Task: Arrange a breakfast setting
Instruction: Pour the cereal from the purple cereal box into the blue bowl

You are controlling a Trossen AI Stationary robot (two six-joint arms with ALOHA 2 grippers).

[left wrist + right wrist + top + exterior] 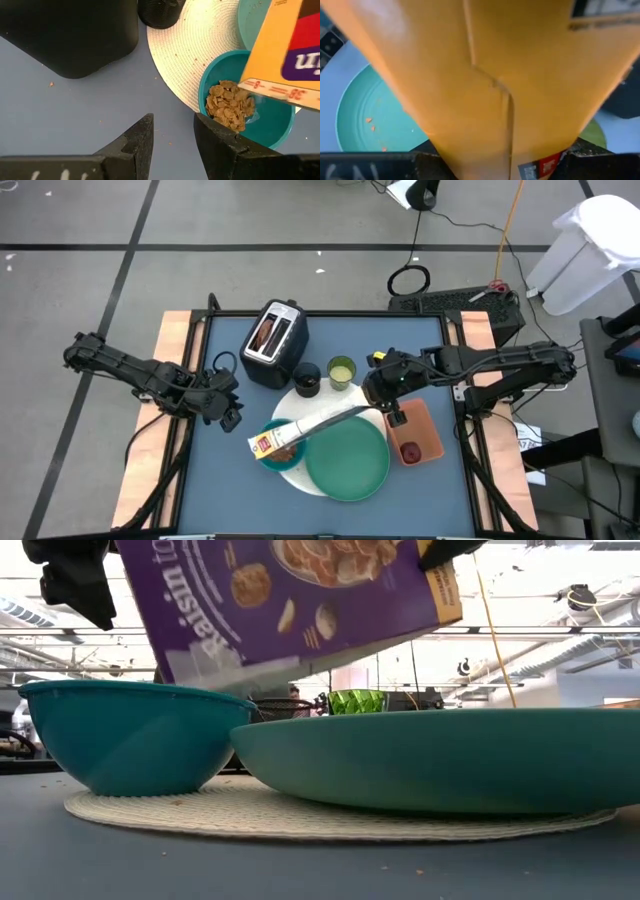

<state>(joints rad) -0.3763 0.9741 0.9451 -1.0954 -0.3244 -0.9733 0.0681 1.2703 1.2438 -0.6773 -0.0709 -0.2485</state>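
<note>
Both grippers: right [378,392] clamps cereal box [310,430] over bowl [250,107]; left [228,412] part-open, empty.

A printed cardboard cereal box [290,600] is seen, its purple face slightly glossy and its yellow side [285,45] matt. The small teal bowl [125,735] and large green plate [440,760] are shown in smooth, matt plastic. The white round placemat [150,810] is shown with a rough, woven texture. Dry, flaky cereal [230,105] is seen. The table [65,120] is covered in a matt blue surface.
</note>
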